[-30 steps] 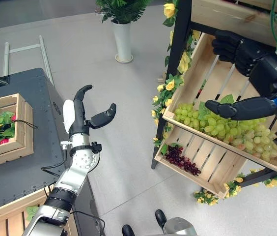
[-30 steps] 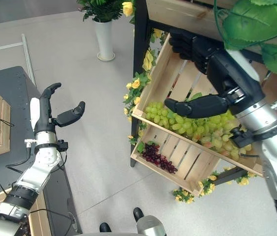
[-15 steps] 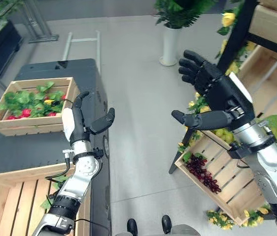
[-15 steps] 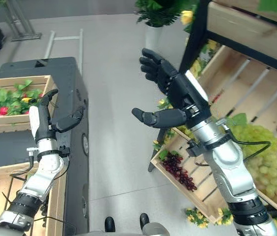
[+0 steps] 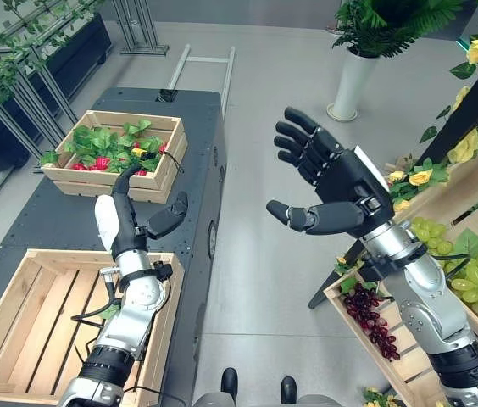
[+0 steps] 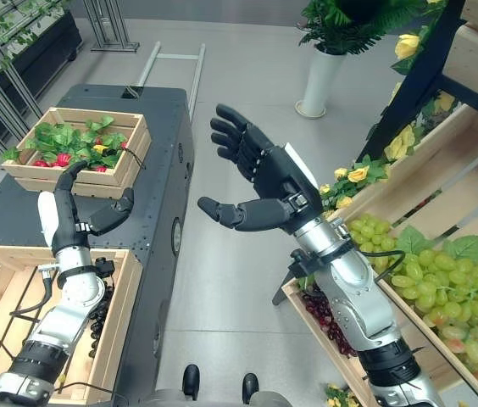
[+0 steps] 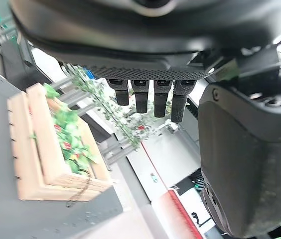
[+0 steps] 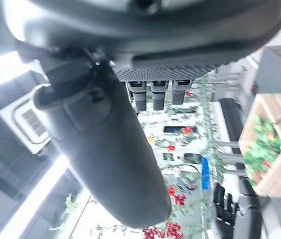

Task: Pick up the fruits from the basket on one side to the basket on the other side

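Dark table: 2 wood crates | left hand & right hand both spread, empty.

My right hand is raised in front of me, palm turned inward, fingers spread and straight, thumb jutting out to the side, holding nothing. My left hand stands upright on its bent arm, fingers straight, thumb angled away, empty too

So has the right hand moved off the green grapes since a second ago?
Yes. The right hand has left the green grapes and is open over the floor.
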